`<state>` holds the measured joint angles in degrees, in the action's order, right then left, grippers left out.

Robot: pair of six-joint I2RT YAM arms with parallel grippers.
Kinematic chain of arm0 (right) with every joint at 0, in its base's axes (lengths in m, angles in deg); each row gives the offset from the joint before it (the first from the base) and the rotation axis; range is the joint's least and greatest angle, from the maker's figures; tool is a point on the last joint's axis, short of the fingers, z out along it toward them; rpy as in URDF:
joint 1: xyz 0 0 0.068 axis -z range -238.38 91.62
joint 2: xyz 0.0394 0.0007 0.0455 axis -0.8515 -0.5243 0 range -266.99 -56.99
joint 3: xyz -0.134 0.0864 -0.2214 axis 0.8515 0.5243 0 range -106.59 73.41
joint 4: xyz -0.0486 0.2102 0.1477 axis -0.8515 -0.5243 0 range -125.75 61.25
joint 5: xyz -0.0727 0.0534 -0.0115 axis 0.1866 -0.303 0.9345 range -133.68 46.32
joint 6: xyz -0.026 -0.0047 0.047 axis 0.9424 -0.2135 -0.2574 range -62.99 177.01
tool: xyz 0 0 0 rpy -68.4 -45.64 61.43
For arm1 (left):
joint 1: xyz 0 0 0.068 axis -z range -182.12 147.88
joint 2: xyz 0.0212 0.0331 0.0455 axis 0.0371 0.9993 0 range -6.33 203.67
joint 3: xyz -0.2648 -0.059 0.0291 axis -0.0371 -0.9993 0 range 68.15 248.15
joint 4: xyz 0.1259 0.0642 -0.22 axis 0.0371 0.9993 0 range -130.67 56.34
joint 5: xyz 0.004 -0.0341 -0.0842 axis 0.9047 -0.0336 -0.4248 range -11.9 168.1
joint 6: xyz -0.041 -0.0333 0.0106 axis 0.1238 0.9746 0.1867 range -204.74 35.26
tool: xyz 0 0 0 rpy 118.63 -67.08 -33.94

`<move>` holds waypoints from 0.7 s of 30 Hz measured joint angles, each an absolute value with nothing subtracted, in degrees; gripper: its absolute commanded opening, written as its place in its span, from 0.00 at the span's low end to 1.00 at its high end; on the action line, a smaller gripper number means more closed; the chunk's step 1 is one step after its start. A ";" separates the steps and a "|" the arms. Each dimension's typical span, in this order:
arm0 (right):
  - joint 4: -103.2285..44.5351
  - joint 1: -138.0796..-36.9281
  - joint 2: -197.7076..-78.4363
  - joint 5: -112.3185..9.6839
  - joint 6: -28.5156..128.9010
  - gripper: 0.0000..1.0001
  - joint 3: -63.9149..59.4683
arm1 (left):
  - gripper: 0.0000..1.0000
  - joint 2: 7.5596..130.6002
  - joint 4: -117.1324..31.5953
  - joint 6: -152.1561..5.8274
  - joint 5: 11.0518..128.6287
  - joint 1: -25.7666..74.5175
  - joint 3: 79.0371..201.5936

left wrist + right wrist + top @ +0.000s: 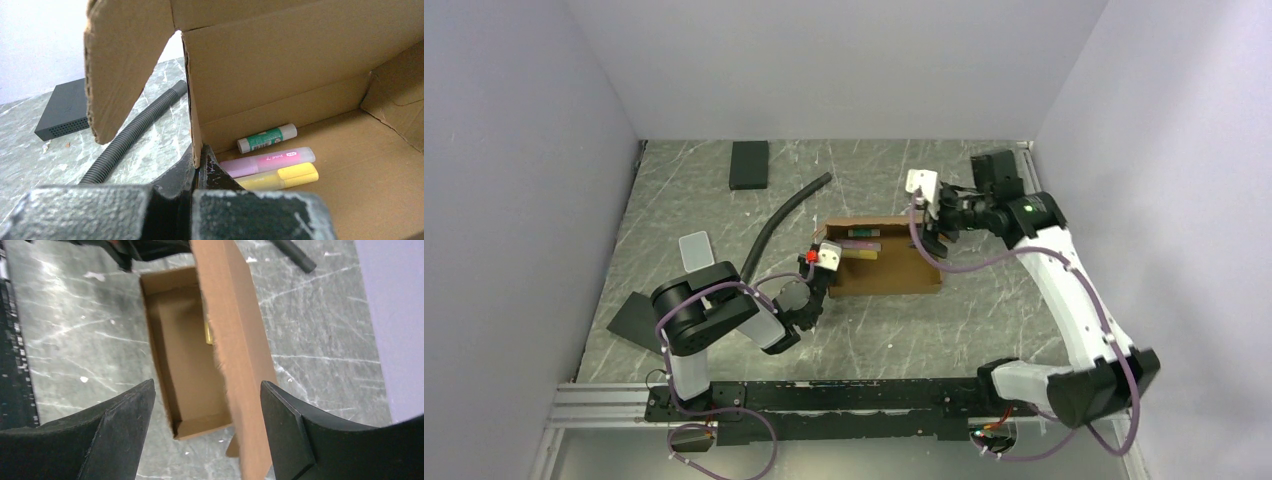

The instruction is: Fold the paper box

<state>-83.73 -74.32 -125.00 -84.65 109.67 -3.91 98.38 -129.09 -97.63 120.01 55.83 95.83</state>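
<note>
At the middle of the table [984,320] sits the paper box [886,268], shallow brown corrugated cardboard, walls raised, its rough-edged lid [235,330] standing upright. Left claw [196,175] pinches the left wall [194,130]; right claw [206,387] hangs spread wide over the lid. Closing looks next: the lid needs tipping down.

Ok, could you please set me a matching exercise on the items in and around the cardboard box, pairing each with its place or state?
Things:
1 glue stick
2 corrugated hose
3 left fingers
4 right fingers

Places or states:
A spread wide apart
B lying inside the paper box
C pinched shut on a box wall
D lying on the table outside the box

Pairs: 1-B, 2-D, 3-C, 4-A
</note>
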 measured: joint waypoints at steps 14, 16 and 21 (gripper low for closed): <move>-71.60 -83.61 -128.89 -66.83 111.46 0.13 2.76 | 0.20 97.81 -128.91 -97.28 120.34 56.27 94.98; -70.47 -83.72 -127.32 -65.04 112.34 0.09 5.80 | 0.33 96.74 -128.39 -96.95 120.17 56.81 93.53; -68.52 -84.03 -124.82 -62.59 113.93 0.04 9.05 | 0.59 88.52 -123.84 -94.63 119.90 59.68 88.57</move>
<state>-68.52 -84.03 -124.82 -62.59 113.93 9.05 88.52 -123.84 -94.63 119.90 59.68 88.57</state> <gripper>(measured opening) 0.066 0.497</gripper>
